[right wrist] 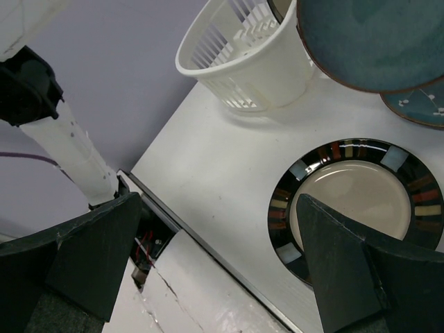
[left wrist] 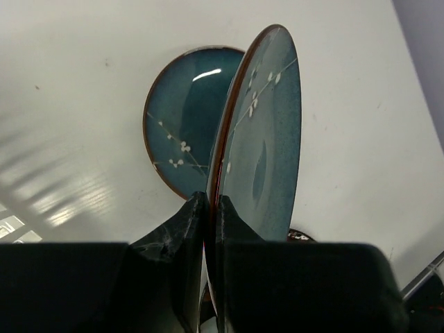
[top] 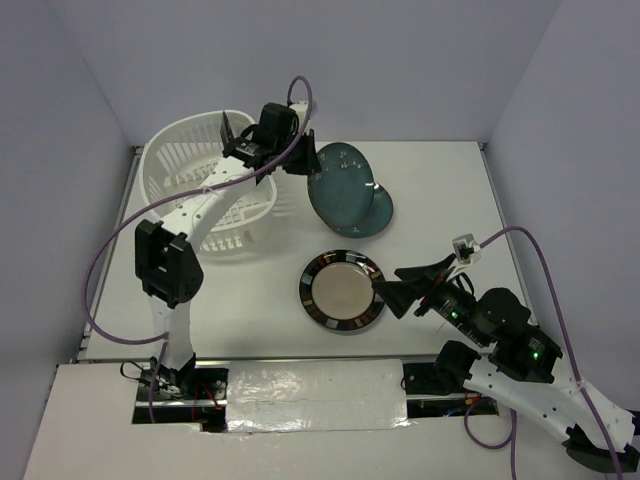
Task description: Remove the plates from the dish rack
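While our left gripper (left wrist: 208, 208) clamps a teal plate (left wrist: 263, 139) by its rim, a second teal plate (left wrist: 182, 132) lies below, near the dish rack (top: 190, 170). Our right gripper (right wrist: 216, 239) gapes empty at the edge of the beige-centred plate (top: 342, 292).

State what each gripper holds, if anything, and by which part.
Left gripper pinches a teal plate by its rim; right gripper is open, holding nothing.

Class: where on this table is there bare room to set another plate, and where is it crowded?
Free: the table's far right corner beyond the flat teal plate; the near-left patch between dish rack and beige plate. Crowded: mid-table, where the left gripper holds a tilted teal plate over the flat one and the open right gripper flanks the beige plate.
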Robot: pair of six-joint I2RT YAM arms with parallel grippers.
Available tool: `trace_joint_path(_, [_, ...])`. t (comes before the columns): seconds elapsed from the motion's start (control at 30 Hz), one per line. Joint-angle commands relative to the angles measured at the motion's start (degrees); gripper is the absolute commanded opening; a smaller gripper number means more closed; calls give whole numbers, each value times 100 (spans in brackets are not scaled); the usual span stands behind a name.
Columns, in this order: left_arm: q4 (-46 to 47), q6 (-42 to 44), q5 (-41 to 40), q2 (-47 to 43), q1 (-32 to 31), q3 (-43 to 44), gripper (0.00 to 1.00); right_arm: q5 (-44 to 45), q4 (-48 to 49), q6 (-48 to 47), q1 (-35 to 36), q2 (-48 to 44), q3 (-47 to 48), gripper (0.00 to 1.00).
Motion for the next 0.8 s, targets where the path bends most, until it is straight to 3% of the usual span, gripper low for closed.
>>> trace_joint_path(0.0, [1480, -312, 480, -69, 95, 278, 0, -2, 68, -60, 51, -1, 181, 100])
trace_joint_path(0.77, [1753, -496, 779, 1382, -55, 629, 0, -73, 42, -43, 42, -115, 198, 100])
